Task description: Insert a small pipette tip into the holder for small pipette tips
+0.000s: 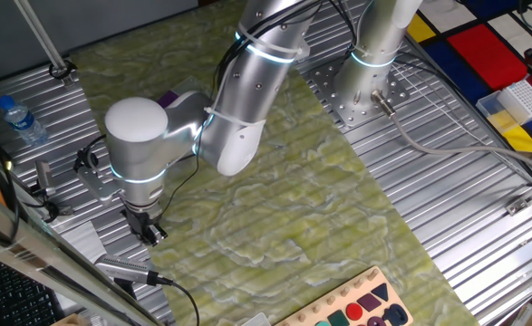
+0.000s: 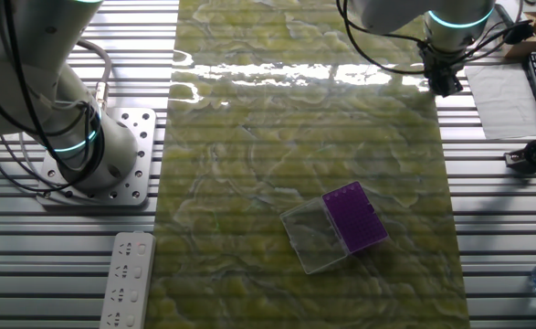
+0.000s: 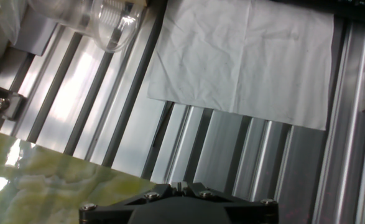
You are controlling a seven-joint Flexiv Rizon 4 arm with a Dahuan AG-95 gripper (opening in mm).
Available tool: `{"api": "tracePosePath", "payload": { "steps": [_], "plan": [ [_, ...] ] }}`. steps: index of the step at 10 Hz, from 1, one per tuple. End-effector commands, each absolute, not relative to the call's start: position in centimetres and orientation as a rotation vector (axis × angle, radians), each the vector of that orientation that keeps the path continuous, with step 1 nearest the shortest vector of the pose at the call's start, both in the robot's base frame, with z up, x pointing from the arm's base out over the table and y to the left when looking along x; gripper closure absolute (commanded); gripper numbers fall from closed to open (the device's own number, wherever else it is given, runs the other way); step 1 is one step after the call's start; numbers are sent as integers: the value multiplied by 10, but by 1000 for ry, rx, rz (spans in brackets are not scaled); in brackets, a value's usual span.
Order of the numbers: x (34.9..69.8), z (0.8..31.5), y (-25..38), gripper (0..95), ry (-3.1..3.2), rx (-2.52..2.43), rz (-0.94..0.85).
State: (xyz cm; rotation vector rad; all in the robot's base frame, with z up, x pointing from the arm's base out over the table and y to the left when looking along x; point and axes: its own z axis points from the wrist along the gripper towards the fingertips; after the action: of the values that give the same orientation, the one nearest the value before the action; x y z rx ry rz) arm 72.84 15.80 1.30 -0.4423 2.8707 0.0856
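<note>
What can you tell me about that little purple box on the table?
The purple box is small, flat and square, and its top looks dotted with a fine grid of tiny holes. A clear plastic lid lies open and flat beside it, joined along one edge. Both look like plastic. The box sits turned at a slant on the green marbled mat, which is all that touches it. The claw is far off at the mat's edge. In the one fixed view the arm hides nearly all of the box.

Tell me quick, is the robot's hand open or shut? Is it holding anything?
Gripper: shut; no tip visible in it, and it is far from the purple holder.
</note>
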Motion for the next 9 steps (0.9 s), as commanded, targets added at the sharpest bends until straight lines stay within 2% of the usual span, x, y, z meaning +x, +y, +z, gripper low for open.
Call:
{"api": "tracePosePath", "payload": {
  "steps": [1,9],
  "plan": [
    [726,11,158,950,2874,-444,96],
    [715,12,155,950,2888,-446,103]
  ]
}}
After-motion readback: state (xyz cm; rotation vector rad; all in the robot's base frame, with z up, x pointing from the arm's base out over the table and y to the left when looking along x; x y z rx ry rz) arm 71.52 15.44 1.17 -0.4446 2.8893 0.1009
